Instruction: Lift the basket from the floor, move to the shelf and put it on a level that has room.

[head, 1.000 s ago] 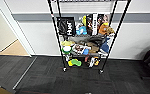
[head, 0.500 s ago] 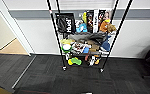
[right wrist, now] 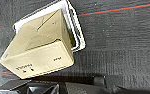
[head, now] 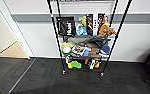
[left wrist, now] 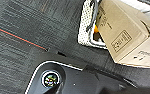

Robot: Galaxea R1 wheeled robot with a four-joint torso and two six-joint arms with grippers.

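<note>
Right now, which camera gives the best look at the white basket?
The right wrist view: the basket shows its rim outline on the carpet, under a cardboard box. The left wrist view shows a woven corner.

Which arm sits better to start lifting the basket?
Right, tentatively: in the right wrist view the basket, cardboard box inside, lies nearly whole; in the left wrist view it runs off the frame's edge.
</note>
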